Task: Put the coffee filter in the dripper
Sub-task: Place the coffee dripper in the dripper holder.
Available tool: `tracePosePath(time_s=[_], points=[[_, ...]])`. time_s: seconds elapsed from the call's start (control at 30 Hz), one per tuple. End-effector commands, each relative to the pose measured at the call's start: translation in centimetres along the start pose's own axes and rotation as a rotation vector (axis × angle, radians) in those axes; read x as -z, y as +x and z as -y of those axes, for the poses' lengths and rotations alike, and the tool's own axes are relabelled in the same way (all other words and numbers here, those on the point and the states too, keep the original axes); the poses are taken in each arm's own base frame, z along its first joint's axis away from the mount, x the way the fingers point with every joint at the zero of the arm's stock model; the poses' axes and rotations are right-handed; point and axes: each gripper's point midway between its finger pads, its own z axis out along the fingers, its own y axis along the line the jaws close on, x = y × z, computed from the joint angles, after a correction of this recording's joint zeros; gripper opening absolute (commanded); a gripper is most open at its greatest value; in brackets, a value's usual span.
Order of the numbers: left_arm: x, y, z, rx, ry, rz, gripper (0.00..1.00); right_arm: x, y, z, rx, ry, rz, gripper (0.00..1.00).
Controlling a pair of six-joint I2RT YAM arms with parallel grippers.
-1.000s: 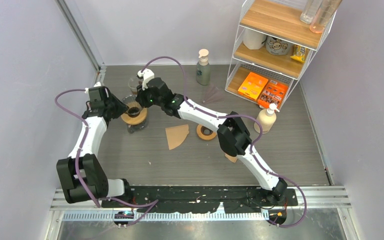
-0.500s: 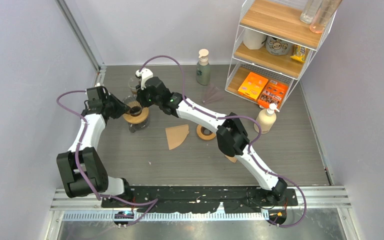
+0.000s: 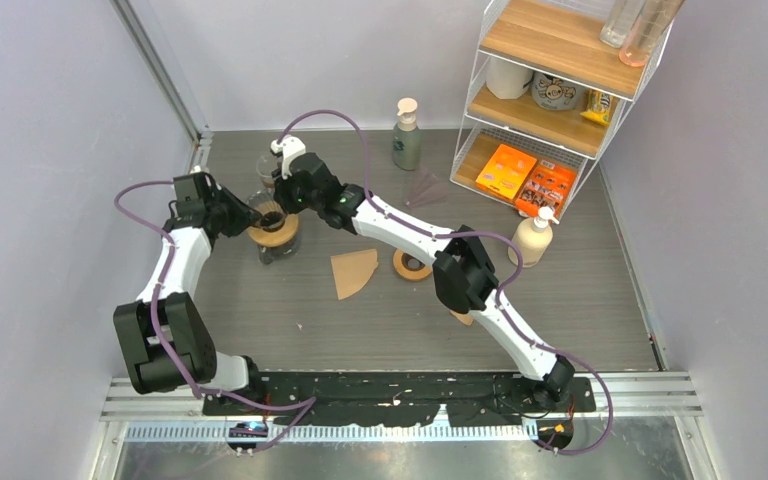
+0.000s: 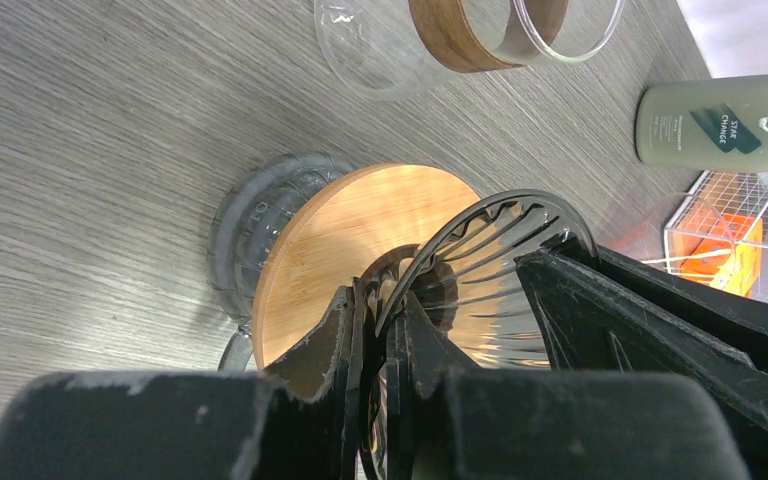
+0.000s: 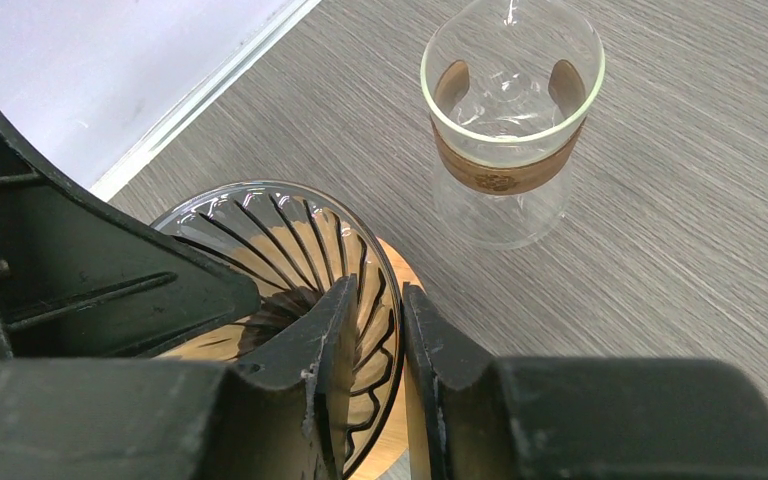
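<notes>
Apparently both the left end effector point(image 4: 381, 312) and right end effector point(image 5: 380, 300) clamp the dripper point(image 5: 260, 240) rim to steady it; the coffee filter point(image 3: 353, 272) lies unplaced on the desk point(image 3: 580, 320).

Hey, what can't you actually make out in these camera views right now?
- Top view: the dripper's sides are covered by the left gripper and right gripper, so their hold on the rim is unreadable there.
- Top view: a brown piece is mostly hidden under the right arm's elbow and can't be identified.
- Left wrist view: the glass carafe is cut off by the top edge.
- Top view: the print on the orange boxes is too small to read.
</notes>
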Motion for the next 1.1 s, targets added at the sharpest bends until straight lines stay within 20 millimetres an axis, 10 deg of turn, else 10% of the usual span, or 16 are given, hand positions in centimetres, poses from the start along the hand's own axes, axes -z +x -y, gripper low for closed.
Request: tracePosePath(time_s=[0.0,0.67,1.07], points=[[0.1,5.8,-6.5,0.081,-0.269,-0.188,0.02,0.6,10.1,-2.4,0.116,-0.086,-0.309,0.06],[2.6,0.6,-0.8,0.012,-0.138,-0.059,0.28,1.0,-2.9,-3.5,-0.007,-0.026,0.091,0.22],[4.9,-1.3,0.7,-0.018,-0.121,0.022,0.56,2.2,-6.2,-3.4,-0.034,0.008,0.170,0.55]])
